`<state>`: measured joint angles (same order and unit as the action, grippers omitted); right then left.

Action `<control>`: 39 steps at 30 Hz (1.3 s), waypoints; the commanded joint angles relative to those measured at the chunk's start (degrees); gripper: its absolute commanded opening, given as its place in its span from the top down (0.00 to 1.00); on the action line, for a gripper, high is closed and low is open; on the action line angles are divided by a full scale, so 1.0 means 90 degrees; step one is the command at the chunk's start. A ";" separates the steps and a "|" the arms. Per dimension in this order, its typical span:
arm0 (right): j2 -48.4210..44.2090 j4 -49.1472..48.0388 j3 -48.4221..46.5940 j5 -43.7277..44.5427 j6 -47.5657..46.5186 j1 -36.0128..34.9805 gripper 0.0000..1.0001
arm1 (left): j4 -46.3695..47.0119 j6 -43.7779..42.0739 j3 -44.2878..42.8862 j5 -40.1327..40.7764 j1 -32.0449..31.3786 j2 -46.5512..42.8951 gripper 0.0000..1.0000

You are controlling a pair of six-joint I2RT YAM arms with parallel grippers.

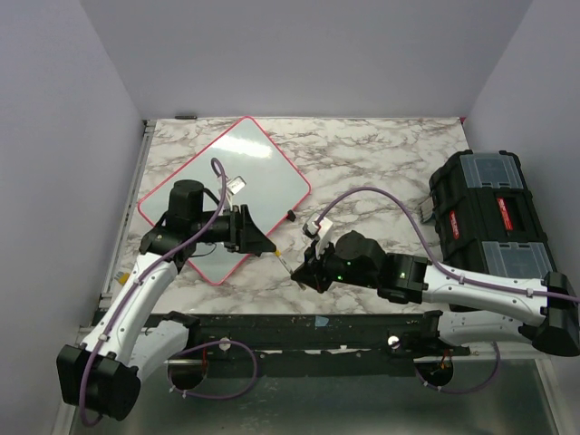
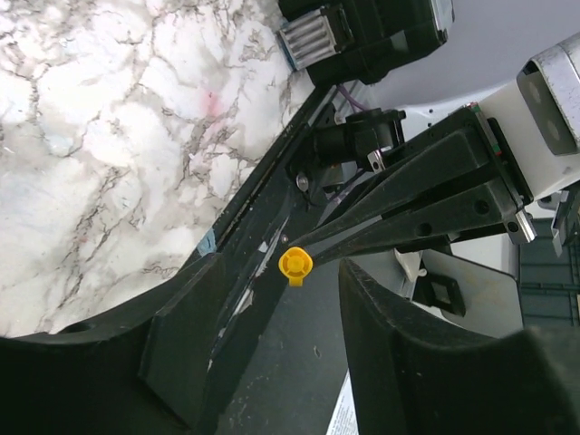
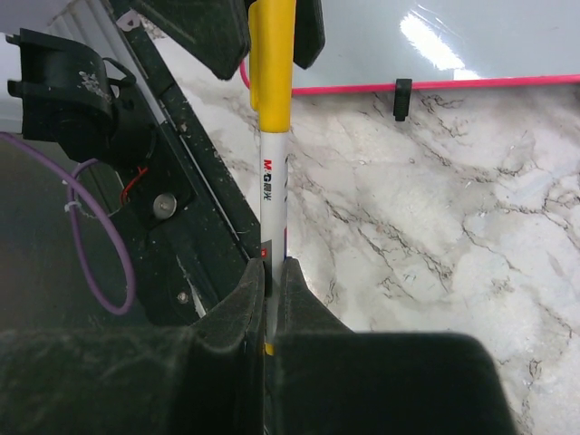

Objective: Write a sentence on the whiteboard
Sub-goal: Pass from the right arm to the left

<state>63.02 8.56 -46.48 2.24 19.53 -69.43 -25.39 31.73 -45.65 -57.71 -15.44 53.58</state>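
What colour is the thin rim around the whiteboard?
Red-pink; the whiteboard rim shows most clearly in the right wrist view.

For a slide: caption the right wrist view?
Right gripper clamps a marker, its yellow cap between the open fingers of the left gripper, whiteboard behind.

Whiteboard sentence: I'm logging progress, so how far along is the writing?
Done: the white marker with a yellow cap is off the table, clamped in the right gripper. In hand: the left gripper has its open jaws either side of the yellow cap, apparently to pull it off. Left: uncapping and all the writing; the glossy pale red-rimmed whiteboard shows no words.
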 commanded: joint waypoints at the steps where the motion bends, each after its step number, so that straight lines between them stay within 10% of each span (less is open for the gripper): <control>1: -0.0089 -0.0152 0.0077 -0.0209 -0.0159 -0.0034 0.99 | 0.0054 -0.0238 -0.0269 0.0041 -0.0211 0.0061 0.48; 26: 0.0143 -0.0189 0.0041 -0.0280 -0.0384 -0.0031 0.99 | 0.0231 -0.0127 -0.0002 0.0099 -0.0603 0.0413 0.90; 39: 0.0131 -0.0203 0.0094 -0.0088 -0.0409 -0.0039 0.99 | 0.0149 -0.0198 0.0209 -0.0083 -0.0612 0.0177 0.71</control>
<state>64.10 8.45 -46.11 0.56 16.84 -69.43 -24.32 30.94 -44.66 -57.28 -20.64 56.93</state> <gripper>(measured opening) 0.027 0.285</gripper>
